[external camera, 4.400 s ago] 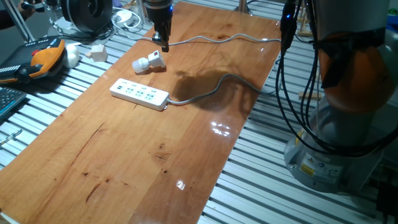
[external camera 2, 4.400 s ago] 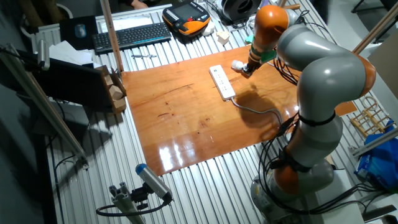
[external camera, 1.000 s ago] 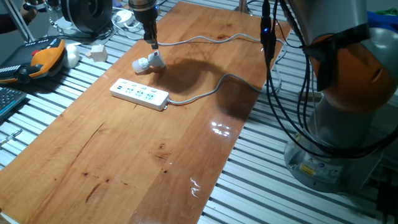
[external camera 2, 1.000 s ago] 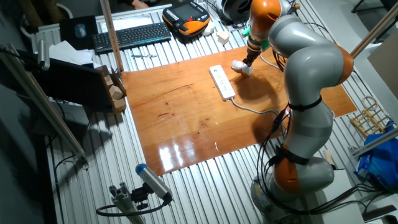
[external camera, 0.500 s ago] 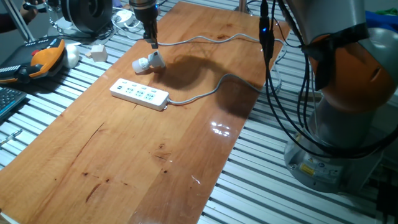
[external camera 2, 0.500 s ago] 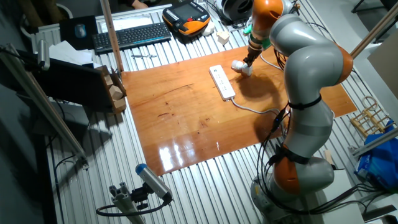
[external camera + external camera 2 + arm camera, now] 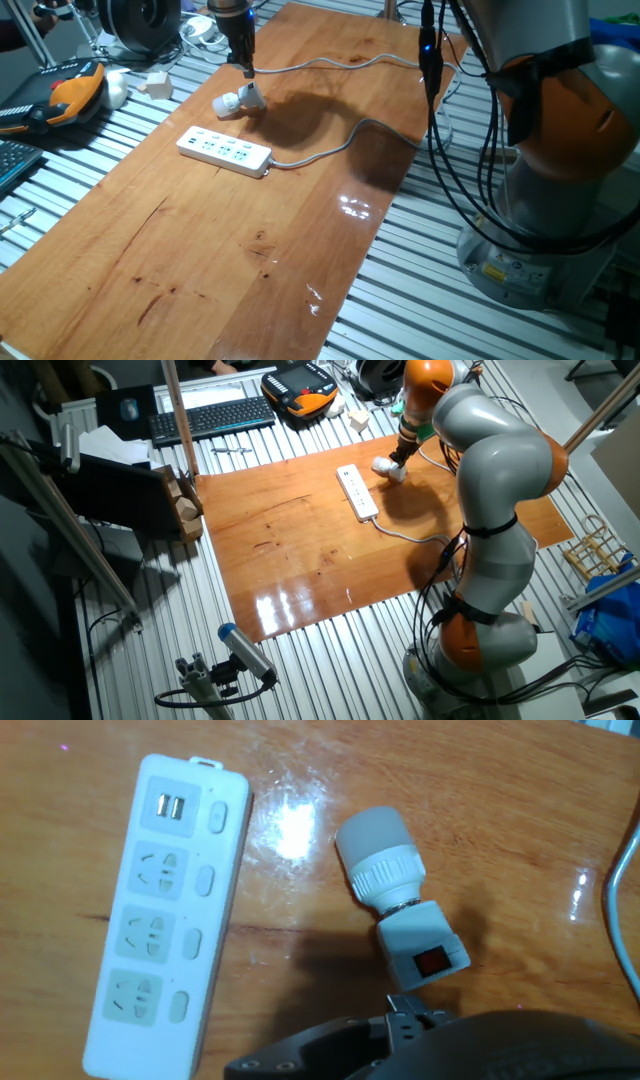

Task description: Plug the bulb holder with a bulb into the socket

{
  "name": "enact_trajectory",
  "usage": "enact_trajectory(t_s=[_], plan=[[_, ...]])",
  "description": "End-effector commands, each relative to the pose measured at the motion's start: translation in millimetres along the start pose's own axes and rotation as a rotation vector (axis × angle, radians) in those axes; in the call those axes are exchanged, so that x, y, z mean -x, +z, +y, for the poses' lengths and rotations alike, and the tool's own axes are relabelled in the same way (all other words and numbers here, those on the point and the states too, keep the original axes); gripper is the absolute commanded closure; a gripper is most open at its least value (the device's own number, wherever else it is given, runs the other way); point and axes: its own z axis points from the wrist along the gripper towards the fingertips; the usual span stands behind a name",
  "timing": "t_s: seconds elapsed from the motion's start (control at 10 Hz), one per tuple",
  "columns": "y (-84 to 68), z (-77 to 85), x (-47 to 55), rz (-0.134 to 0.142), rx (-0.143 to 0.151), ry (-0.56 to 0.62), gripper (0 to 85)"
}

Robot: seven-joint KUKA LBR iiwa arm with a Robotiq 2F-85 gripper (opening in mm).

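Gripper [image 7: 246, 72] poised directly above the bulb holder [image 7: 398, 900] lying beside the power strip [image 7: 165, 905]; jaw opening not discernible.

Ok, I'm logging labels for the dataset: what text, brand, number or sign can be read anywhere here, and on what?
None can be read.
Socket: only outlet slots and buttons, no lettering.
Bulb holder with a bulb: a red square, no lettering.
Sticker on the robot base: too small to read.
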Motion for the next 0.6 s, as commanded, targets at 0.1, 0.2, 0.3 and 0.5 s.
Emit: enact_trajectory(t_s=[0.1, 0.2, 0.3, 0.5], plan=[[0.0, 0.0, -0.1, 0.001, -0.005, -0.065, 85.0], [0.3, -3.1, 2.5, -0.005, 0.018, -0.087, 85.0], [3.3, -5.9, 5.7, -0.009, 0.011, -0.111, 85.0], [9.7, -9.6, 10.2, -0.012, 0.015, -0.116, 85.0]])
